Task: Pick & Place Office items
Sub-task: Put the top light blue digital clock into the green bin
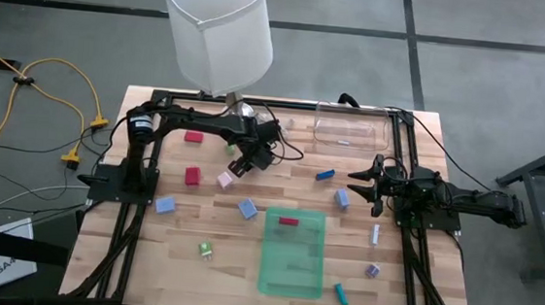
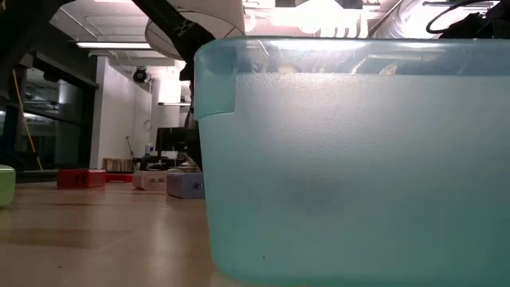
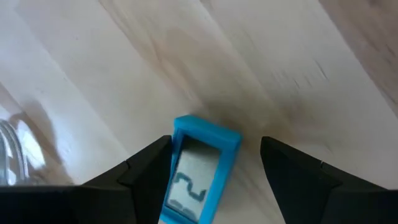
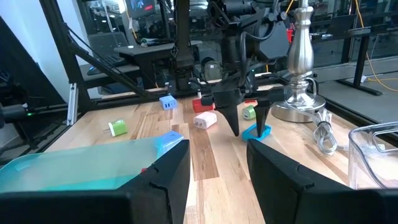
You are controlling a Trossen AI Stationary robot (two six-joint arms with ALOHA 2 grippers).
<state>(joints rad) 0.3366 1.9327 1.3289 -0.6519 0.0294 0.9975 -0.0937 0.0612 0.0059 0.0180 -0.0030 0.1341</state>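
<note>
The office items lie scattered on the wooden table: red blocks (image 1: 193, 175), a pink piece (image 1: 225, 179), blue pieces (image 1: 248, 208), a green piece (image 1: 229, 149), a teal stick (image 1: 341, 293), a purple piece (image 1: 371, 270) and a white stick (image 1: 375, 235). One red piece (image 1: 288, 221) lies in the green tray (image 1: 293, 266). My left gripper (image 1: 244, 165) is open and points down over a blue piece (image 3: 199, 174) that lies flat between its fingers (image 4: 249, 124). My right gripper (image 1: 356, 179) waits open at the table's right, holding nothing. My left gripper comes from above with its fingers on either side of the blue piece (image 3: 186, 134), across its width. One finger (image 3: 152, 162) stands right against the piece's long side; whether it touches, I cannot tell. The other finger (image 3: 280, 162) stands apart from it.
A clear plastic container (image 1: 350, 127) sits at the far right of the table. A lamp with a white shade (image 1: 214, 31) stands at the far edge, its metal base (image 4: 298, 93) near the left arm. In the low view the tray's wall (image 2: 351, 159) blocks most of the table.
</note>
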